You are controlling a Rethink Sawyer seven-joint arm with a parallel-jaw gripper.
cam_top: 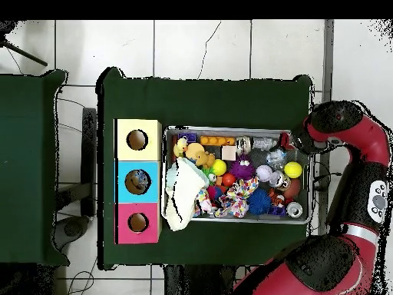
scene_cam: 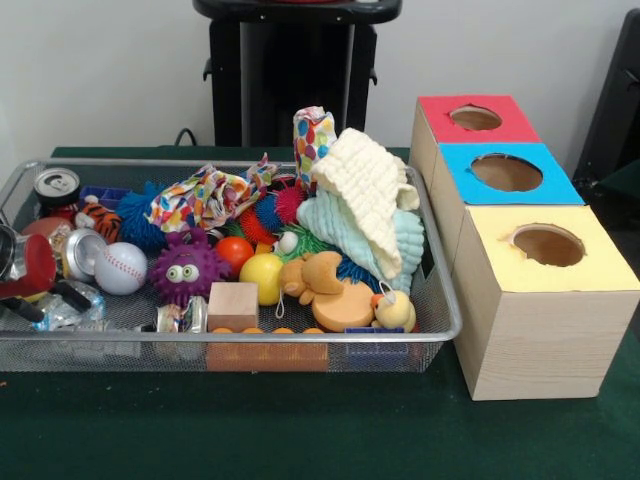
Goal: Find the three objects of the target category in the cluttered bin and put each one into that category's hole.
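A bench (scene_cam: 300, 430) covered in dark green cloth holds everything. From the front, the robot's black pedestal (scene_cam: 290, 70) stands at the far edge, behind the basket.

From overhead, the red and black arm (cam_top: 353, 184) curves from the robot's base up along one short end of the basket and bends in over its rim.

The wire-mesh basket (scene_cam: 445, 300) sits in the middle of the bench, long side to the front edge, heaped with toys and scraps.

Just beside it, toward the bench's right edge in the front view, three tan boxes stand in a touching row running from front to back, each with a round hole on top: a yellow-topped box (scene_cam: 545, 300) nearest the front, then a blue-topped box (scene_cam: 505, 175), then a red-topped box (scene_cam: 475, 120).

Inside the basket, a pale yellow cloth (scene_cam: 365, 195) drapes over a mint-green cloth (scene_cam: 340, 225) at the end nearest the boxes. A confetti-print cloth (scene_cam: 205, 198) lies mid-basket. In front of it sit a purple spiky ball with eyes (scene_cam: 183, 270), a baseball (scene_cam: 121, 268), a yellow ball (scene_cam: 262, 278) and a wooden block (scene_cam: 233, 305).

At the basket's far-left end in the front view, the pincer (scene_cam: 25, 265) shows only partly, red and black; I cannot tell whether it is spread or pressed together.
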